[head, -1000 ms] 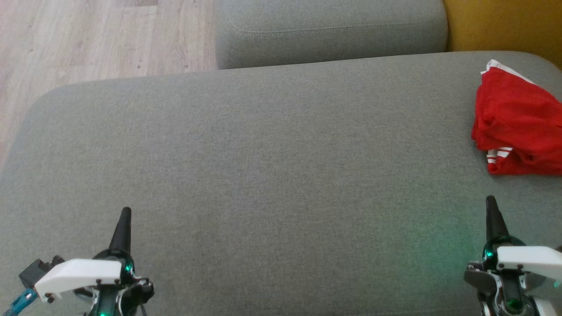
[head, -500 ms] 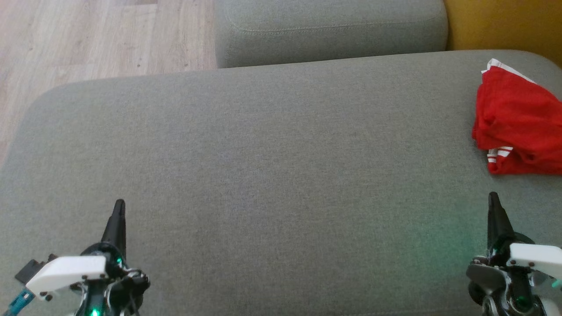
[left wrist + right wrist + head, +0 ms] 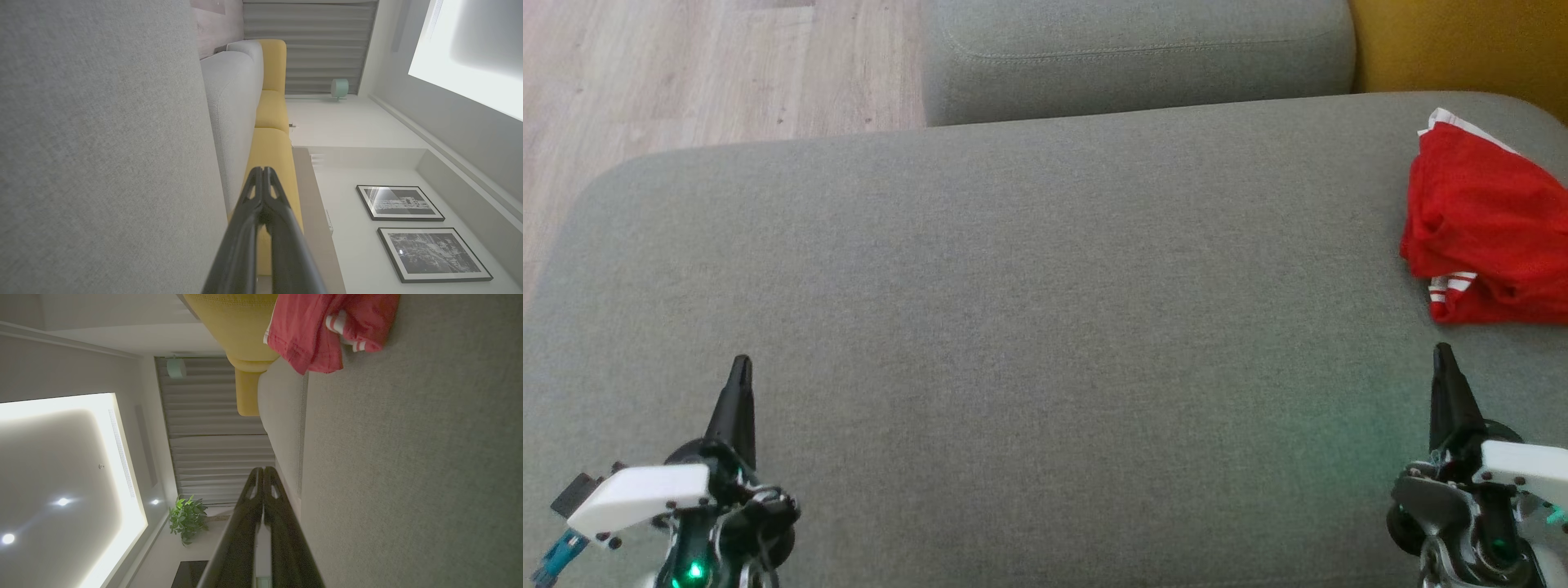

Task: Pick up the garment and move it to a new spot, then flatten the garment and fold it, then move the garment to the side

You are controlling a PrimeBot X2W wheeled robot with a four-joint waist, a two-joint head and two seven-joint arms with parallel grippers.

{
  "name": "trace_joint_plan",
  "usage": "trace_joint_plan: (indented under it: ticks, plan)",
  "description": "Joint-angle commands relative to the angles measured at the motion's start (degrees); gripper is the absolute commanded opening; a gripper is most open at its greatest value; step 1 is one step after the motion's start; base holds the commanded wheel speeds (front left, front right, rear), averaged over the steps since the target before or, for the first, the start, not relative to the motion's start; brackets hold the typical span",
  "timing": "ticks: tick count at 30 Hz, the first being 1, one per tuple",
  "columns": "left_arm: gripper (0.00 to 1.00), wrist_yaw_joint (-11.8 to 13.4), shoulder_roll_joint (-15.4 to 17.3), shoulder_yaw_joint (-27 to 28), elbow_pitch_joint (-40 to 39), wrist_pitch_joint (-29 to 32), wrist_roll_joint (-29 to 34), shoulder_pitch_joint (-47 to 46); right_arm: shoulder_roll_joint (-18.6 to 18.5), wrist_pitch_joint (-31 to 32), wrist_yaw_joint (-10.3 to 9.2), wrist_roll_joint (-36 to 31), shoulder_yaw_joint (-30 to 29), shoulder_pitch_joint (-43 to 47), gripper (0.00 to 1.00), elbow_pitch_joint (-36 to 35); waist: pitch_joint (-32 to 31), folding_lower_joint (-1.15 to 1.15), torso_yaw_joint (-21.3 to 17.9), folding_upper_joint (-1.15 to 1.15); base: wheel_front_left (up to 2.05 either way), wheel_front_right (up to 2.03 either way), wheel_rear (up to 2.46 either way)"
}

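One red garment [image 3: 1486,220], white-striped trim, lies folded at 3 o'clock on grey sofa cushion [image 3: 1045,286], untouched. Right gripper [image 3: 1444,355] at 5 o'clock, near garment but apart; fingers pressed together, empty, pointing to 12. Left gripper [image 3: 740,367] at 7 o'clock, well apart; likewise closed tight, empty, pointing to 12.

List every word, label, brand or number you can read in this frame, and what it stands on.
None can be read.
The red garment shows white stripes but no lettering.
The framed pictures on the wall hold black-and-white images, too blurred to show any caption.
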Motion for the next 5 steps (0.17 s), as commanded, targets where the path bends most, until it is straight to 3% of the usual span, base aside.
trace_joint_plan:
  ticks: [1,5]
  plan:
    - [0.0,-0.41,0.73,2.08,-2.03,0.46,-0.24,-2.96,-0.43,0.34,-0.04,0.38,1.18,-2.84,0.0,-2.14,0.0,0.0,0.0,0.0,0.0,0.0,0.0]
    - [0.0,-0.41,0.73,2.08,-2.04,0.46,-0.24,-2.96,-0.43,0.34,-0.04,0.38,1.18,-2.84,0.0,-2.14,0.0,0.0,0.0,0.0,0.0,0.0,0.0]
